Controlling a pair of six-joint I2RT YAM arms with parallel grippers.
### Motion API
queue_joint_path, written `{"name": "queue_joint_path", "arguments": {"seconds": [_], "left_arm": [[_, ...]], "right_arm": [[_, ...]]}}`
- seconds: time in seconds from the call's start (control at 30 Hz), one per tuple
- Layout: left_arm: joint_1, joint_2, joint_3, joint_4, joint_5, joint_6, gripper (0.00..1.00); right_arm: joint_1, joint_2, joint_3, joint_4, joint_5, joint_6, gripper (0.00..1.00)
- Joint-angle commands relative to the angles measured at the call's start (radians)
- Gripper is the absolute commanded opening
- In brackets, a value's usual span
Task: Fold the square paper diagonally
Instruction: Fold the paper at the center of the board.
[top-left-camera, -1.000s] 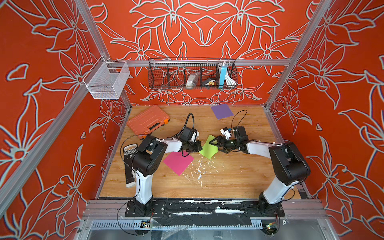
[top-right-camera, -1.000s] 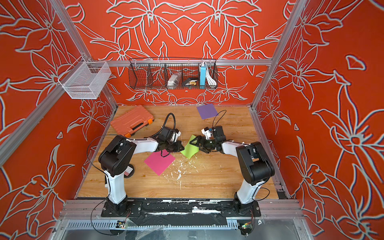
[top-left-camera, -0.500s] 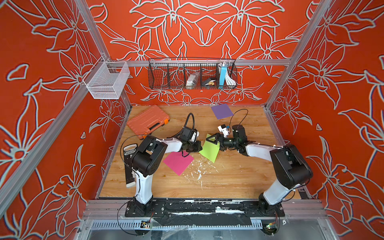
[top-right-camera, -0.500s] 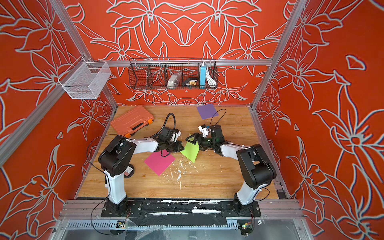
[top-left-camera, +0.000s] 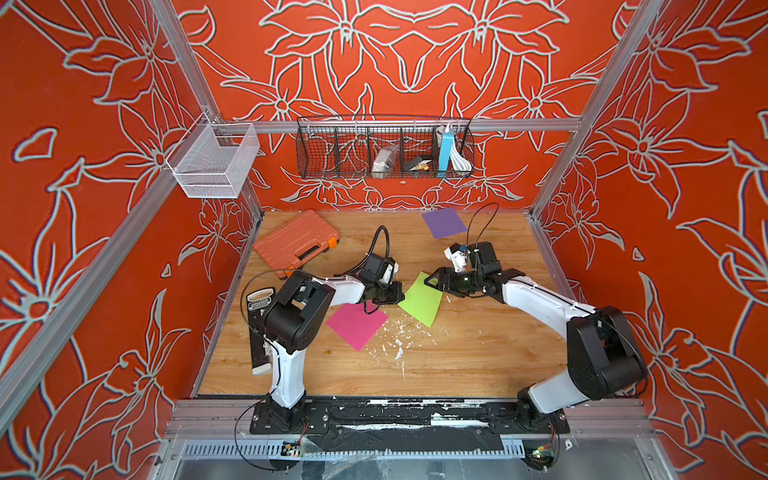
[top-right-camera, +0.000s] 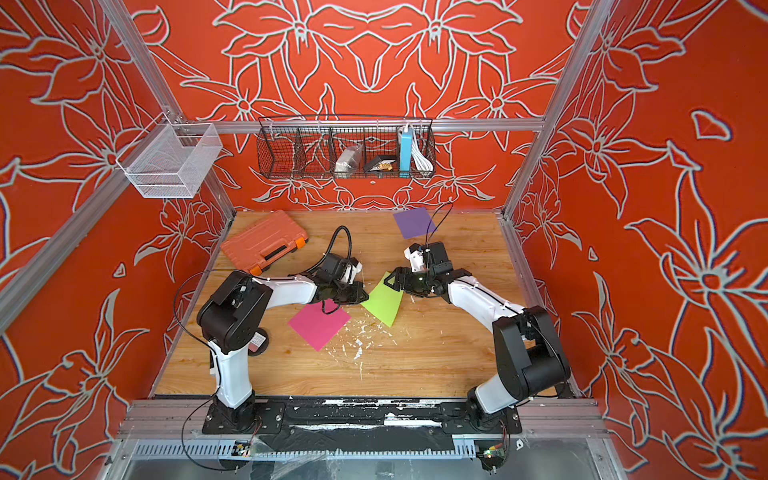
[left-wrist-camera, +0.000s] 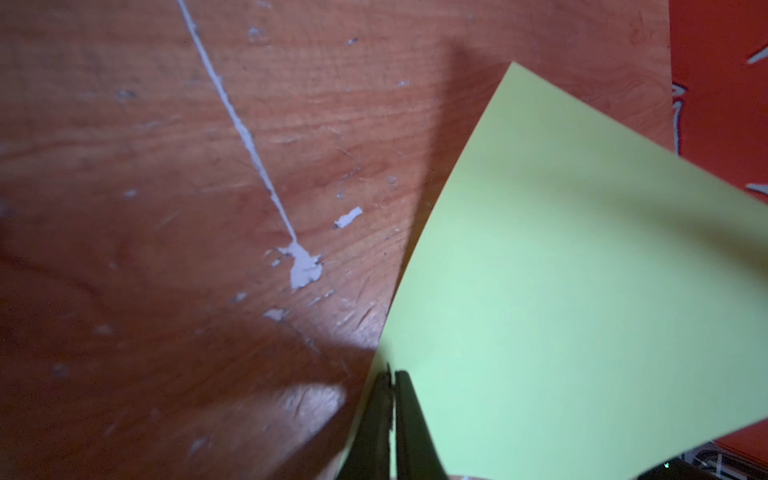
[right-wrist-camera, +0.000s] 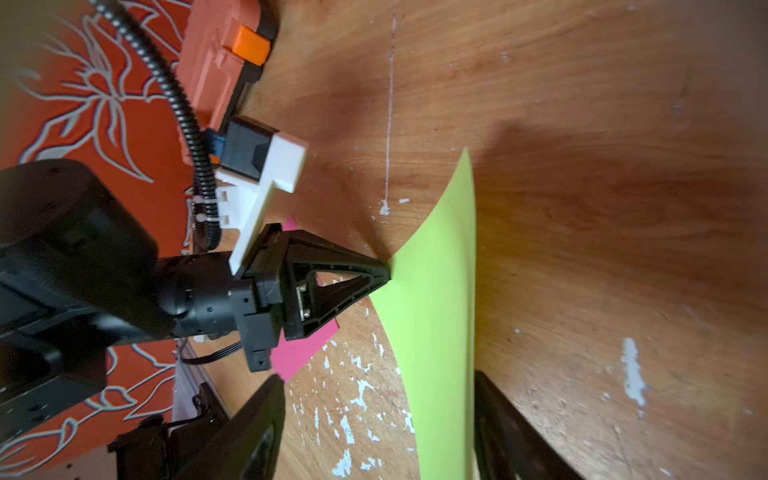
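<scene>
Pinching one corner of the lime-green square paper (top-left-camera: 422, 301), the left jaws are pressed together on it; in the left wrist view the two dark fingers (left-wrist-camera: 409, 419) meet on the sheet's edge (left-wrist-camera: 582, 291). The paper sits near the middle of the scuffed wooden surface (top-left-camera: 478, 357), between the two arms, turned corner-on like a diamond in both top views (top-right-camera: 384, 301). It is unfolded, a single layer that bows up off the wood. The right jaws are spread. In the right wrist view the sheet (right-wrist-camera: 436, 332) runs into the gap between their fingers (right-wrist-camera: 257, 424), closer to one finger than to its mate, and I cannot tell whether either touches it. In that same view the left arm's finger (right-wrist-camera: 345, 274) meets the paper at its corner tip. A magenta square paper (top-left-camera: 357, 326) lies flat just beside the green one, toward the left arm's base, its far corner under the left wrist. A purple square paper (top-left-camera: 444, 222) lies near the back wall, well apart. An orange plastic tool case (top-left-camera: 295, 245) rests at the back left. White paint flecks (top-left-camera: 399, 345) dot the wood in front of the green sheet.
</scene>
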Motion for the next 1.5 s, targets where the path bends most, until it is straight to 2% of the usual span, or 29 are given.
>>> {"name": "queue_joint_path", "arguments": {"seconds": [0.0, 0.13, 0.4, 0.63, 0.73, 0.9, 1.47], "left_arm": [[-0.004, -0.004, 0.002, -0.056, -0.034, 0.015, 0.10], [-0.005, -0.004, 0.002, -0.055, -0.034, 0.014, 0.10], [-0.006, -0.005, 0.001, -0.057, -0.034, 0.014, 0.10], [-0.006, -0.009, 0.000, -0.055, -0.030, 0.012, 0.10], [-0.006, -0.012, -0.002, -0.054, -0.029, 0.012, 0.10], [-0.008, -0.013, -0.004, -0.054, -0.029, 0.012, 0.10], [-0.008, -0.014, -0.003, -0.053, -0.027, 0.013, 0.10]], "right_arm": [[0.000, 0.039, 0.025, -0.094, 0.067, -0.078, 0.68], [0.001, 0.078, 0.030, -0.092, 0.087, -0.090, 0.63], [0.001, 0.088, 0.029, -0.107, 0.173, -0.103, 0.47], [0.009, 0.067, 0.034, -0.139, 0.221, -0.113, 0.27], [0.020, 0.056, 0.043, -0.150, 0.226, -0.112, 0.13], [0.045, 0.058, 0.058, -0.137, 0.213, -0.097, 0.01], [0.124, 0.196, 0.135, -0.078, 0.157, -0.048, 0.00]]}}
